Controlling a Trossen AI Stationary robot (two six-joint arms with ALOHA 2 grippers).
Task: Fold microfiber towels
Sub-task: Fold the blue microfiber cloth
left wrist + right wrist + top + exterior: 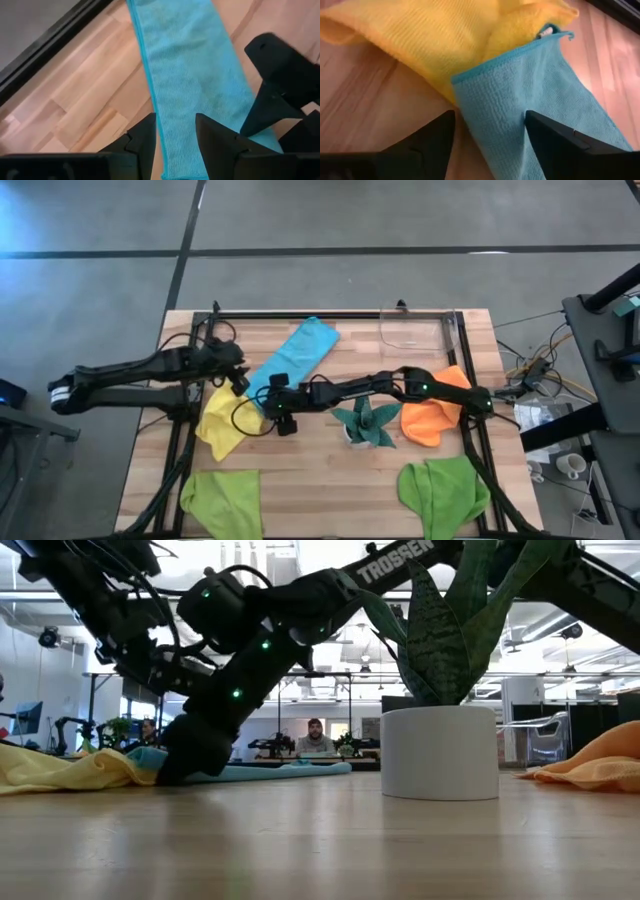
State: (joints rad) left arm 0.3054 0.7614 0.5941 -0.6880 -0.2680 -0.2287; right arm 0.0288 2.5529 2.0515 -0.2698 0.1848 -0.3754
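Note:
The light blue towel (292, 358) lies as a long folded strip, slanting from the far middle toward the near left. Its near end (520, 100) overlaps the crumpled yellow towel (222, 420). My right gripper (490, 120) reaches in from the table's right. It is open, with one finger over the cloth and the other over bare table, across one long edge near that end. My left gripper (175, 125) hovers open over the strip's left part (190, 75), clear of it. An orange towel (435, 418) lies at the right. Two lime green towels (222, 500) (445, 490) lie at the near edge. My right gripper slants down from the table's right at the blue towel's near end (485, 100), and in the low view it reaches table height there (190, 765). Whether its fingertips touch the cloth, I cannot tell.
A dark teal spiky plant in a white pot (365, 423) stands just near of my right arm. A clear container (410, 330) sits at the far right. Black rails (330, 313) frame the table. A person (315, 735) sits in the room behind.

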